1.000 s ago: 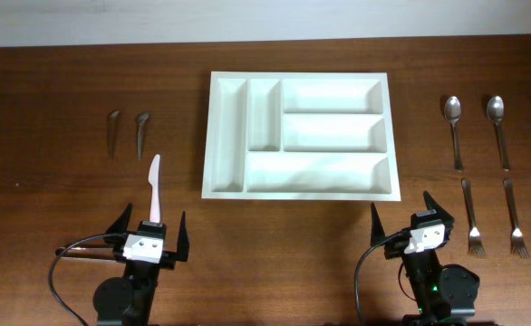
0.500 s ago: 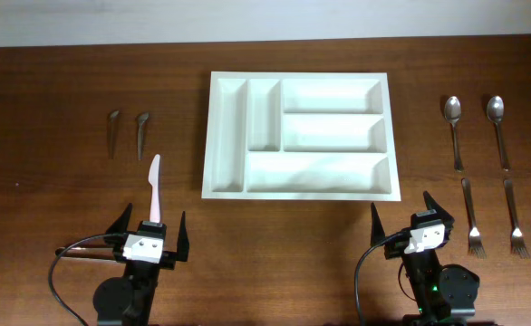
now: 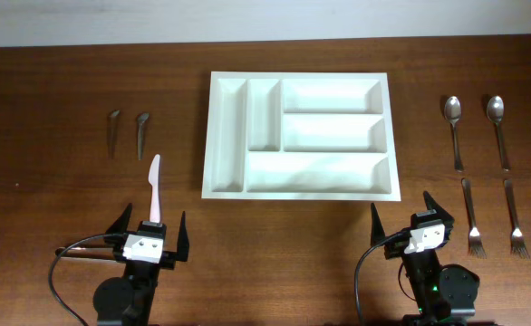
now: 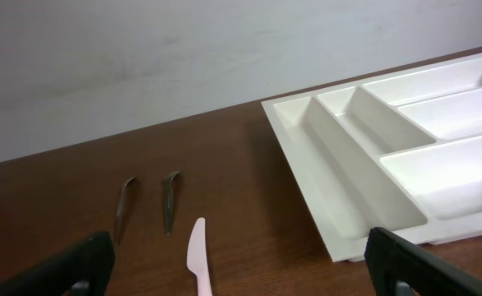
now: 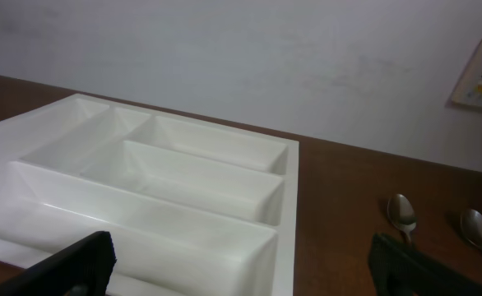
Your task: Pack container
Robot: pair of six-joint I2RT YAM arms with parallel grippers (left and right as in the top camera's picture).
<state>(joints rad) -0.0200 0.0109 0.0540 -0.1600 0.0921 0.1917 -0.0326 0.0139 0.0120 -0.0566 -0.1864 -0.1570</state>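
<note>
The white five-compartment container (image 3: 213,136) lies mid-table, all compartments empty; it also shows in the left wrist view (image 4: 298,131) and the right wrist view (image 5: 286,214). A pale pink plastic knife (image 3: 155,188) lies left of it, seen also in the left wrist view (image 4: 197,259). Two small dark metal pieces (image 3: 127,132) lie further back left. Two spoons (image 3: 474,127) and two forks (image 3: 492,217) lie to the right. My left gripper (image 3: 150,234) is open and empty just in front of the knife's handle end. My right gripper (image 3: 401,219) is open and empty near the front edge.
The wooden table runs back to a white wall. A black cable (image 3: 66,263) loops from the left arm's base. A framed panel (image 5: 481,78) hangs on the wall at the right.
</note>
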